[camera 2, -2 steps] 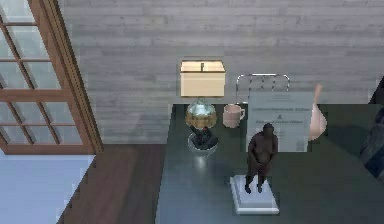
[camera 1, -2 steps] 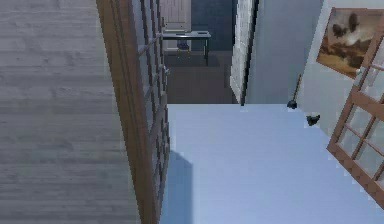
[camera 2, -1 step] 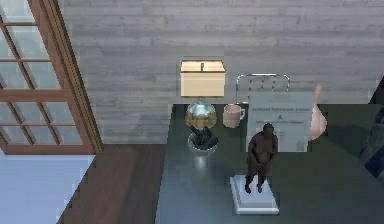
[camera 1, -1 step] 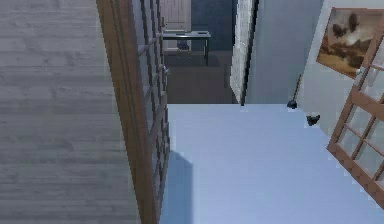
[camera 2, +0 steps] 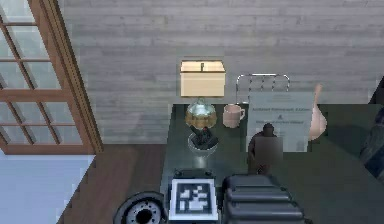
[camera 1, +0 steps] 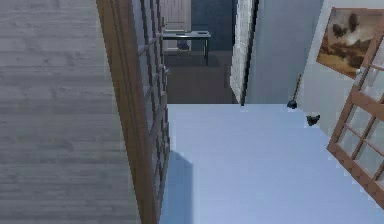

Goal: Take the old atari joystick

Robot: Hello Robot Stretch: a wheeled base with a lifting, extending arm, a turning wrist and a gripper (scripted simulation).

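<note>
At arm side view's bottom edge | hand (camera 2: 141,210) | far end unclear | cannot tell whether holding anything

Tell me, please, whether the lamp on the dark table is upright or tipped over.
Upright. The lamp stands on the dark table, its pale shade level and directly above its rounded base.

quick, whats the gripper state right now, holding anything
gripper: dark body at the arm side view's bottom edge, far end not made out; cannot tell whether it holds anything.
</note>
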